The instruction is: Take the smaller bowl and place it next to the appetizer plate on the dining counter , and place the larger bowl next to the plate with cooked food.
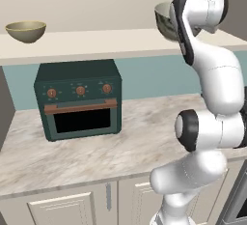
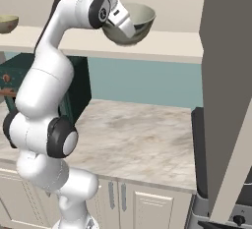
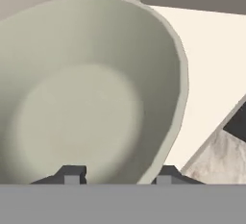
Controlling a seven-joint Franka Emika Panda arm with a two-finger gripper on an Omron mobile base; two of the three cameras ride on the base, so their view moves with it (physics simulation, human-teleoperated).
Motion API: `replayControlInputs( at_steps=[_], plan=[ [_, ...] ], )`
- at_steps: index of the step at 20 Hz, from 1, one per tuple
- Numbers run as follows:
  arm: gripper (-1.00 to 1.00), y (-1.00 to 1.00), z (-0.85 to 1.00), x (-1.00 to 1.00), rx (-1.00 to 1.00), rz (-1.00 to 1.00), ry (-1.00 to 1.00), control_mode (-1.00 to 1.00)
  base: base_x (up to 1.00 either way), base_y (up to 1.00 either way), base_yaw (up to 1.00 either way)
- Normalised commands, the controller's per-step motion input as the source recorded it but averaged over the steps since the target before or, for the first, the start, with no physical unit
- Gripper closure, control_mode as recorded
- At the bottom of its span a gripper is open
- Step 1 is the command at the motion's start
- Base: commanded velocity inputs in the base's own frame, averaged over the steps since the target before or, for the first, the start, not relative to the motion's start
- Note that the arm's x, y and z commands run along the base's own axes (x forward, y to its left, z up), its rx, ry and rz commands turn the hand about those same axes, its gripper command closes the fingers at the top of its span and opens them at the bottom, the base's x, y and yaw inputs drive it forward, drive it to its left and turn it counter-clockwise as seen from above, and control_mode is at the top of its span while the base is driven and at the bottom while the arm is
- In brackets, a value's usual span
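The larger bowl (image 2: pixel 139 20), grey-green outside and pale cream-green inside, sits on the high cream shelf (image 1: pixel 96 43); it also shows behind my arm (image 1: pixel 164 22). My gripper (image 3: pixel 117 175) is open and straddles its near rim, one fingertip (image 3: pixel 72 174) inside the bowl (image 3: pixel 86 98) and the other outside. The smaller bowl (image 1: pixel 26 31), olive-tan with a light rim, stands far to the left on the same shelf (image 2: pixel 6 24). The appetizer plate, the plate with cooked food and the dining counter are out of view.
A dark green toaster oven (image 1: pixel 79 101) stands on the marbled counter (image 1: pixel 144 142) below the shelf. A tall grey panel (image 2: pixel 226 75) rises at the right, with a dark stove top (image 2: pixel 199 149) beside it. Teal wall runs behind the counter.
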Motion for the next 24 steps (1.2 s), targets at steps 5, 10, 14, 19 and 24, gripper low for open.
replayControlInputs(
  at_steps=[5, 10, 14, 19, 24],
  plan=[
    [1.00, 0.31, -0.05, -1.00, 0.00, 0.01, 0.00, -1.00, 0.00, 0.00, 0.00],
    [1.00, 0.36, 0.08, -1.00, 0.00, 0.04, 0.00, -1.00, 0.00, 0.00, 0.00],
    [1.00, 0.44, 0.05, -1.00, 0.00, 0.06, 0.00, -1.00, 0.00, 0.00, 0.00],
    [1.00, 0.51, -0.22, -1.00, 0.00, 0.10, 0.00, -1.00, 0.00, 0.00, 0.00],
    [1.00, 0.12, -0.57, -0.87, 0.00, 0.07, 0.07, -1.00, 0.00, 0.00, 0.00]
  ],
)
